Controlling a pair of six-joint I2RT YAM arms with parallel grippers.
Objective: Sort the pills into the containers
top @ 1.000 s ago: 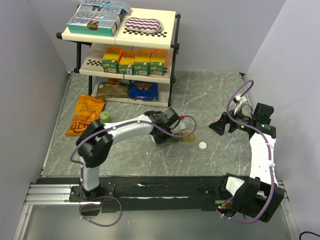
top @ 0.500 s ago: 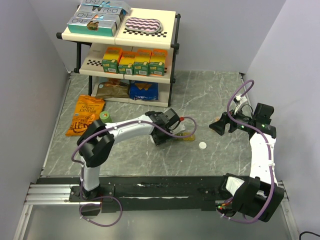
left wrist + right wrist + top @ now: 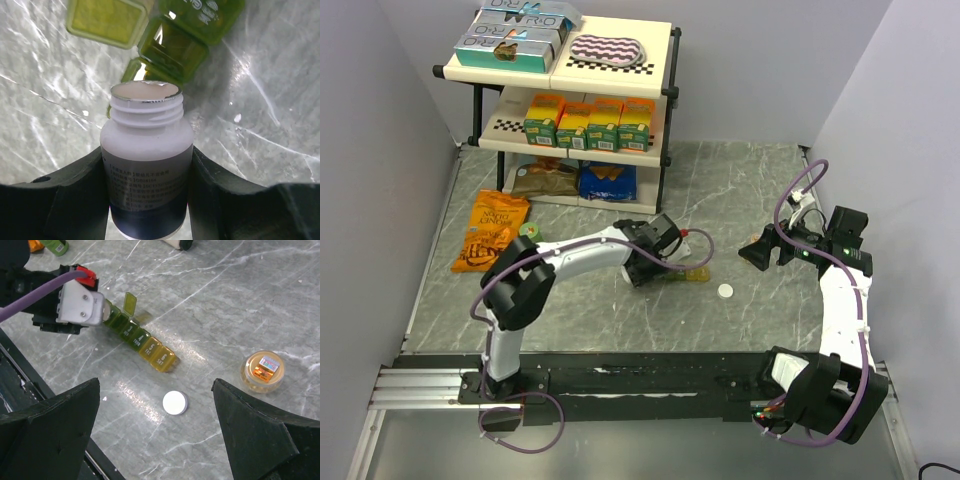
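Left hand [image 3: 655, 250] has edged slightly along the pill organizer [image 3: 688, 272] on the desk [image 3: 740, 190] — gripping the uncapped pill bottle [image 3: 147, 150], mouth toward its green end; right hand [image 3: 757, 252] wide — overtilt could scatter pills.

Robot lab test cell.
Two arms [image 3: 580, 255] bolted to a rail [image 3: 620, 375] at a marble-look bench [image 3: 750, 180], plain grey partition walls [image 3: 380, 120], small shelf rack [image 3: 655, 45] stocked with snack packs.

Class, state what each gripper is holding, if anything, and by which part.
The left gripper clamps an uncapped white pill bottle by its labelled body, below the threaded neck. The right gripper is open and holds nothing.
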